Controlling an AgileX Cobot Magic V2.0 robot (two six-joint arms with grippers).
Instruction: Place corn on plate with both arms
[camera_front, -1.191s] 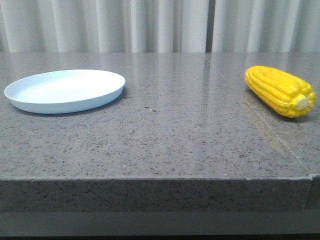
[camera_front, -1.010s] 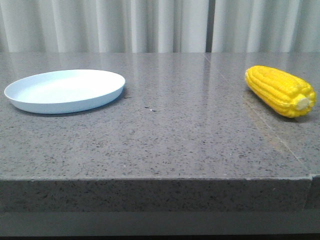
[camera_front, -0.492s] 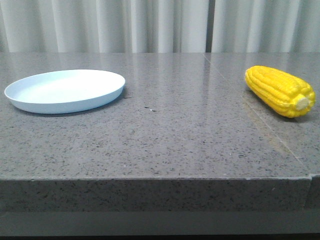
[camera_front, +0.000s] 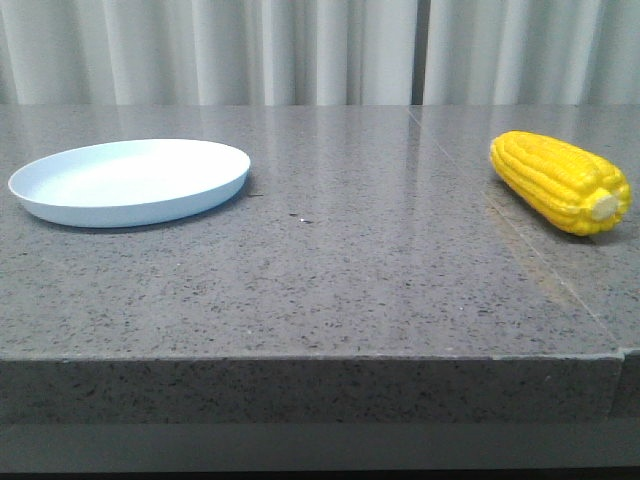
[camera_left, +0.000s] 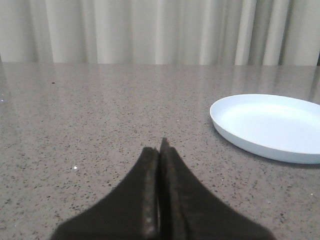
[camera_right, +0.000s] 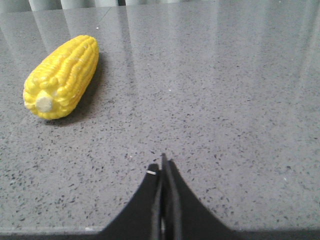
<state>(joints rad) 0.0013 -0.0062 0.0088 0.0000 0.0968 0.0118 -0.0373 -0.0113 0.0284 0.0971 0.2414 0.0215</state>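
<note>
The yellow corn lies on its side at the right of the grey stone table, cream stub end toward the camera. It also shows in the right wrist view. The pale blue plate sits empty at the left, and shows in the left wrist view. My left gripper is shut and empty, well above the table, apart from the plate. My right gripper is shut and empty near the table's front edge, apart from the corn. Neither arm shows in the front view.
The grey speckled table has its front edge close to the camera and a seam line running along its right part. Pale curtains hang behind the table.
</note>
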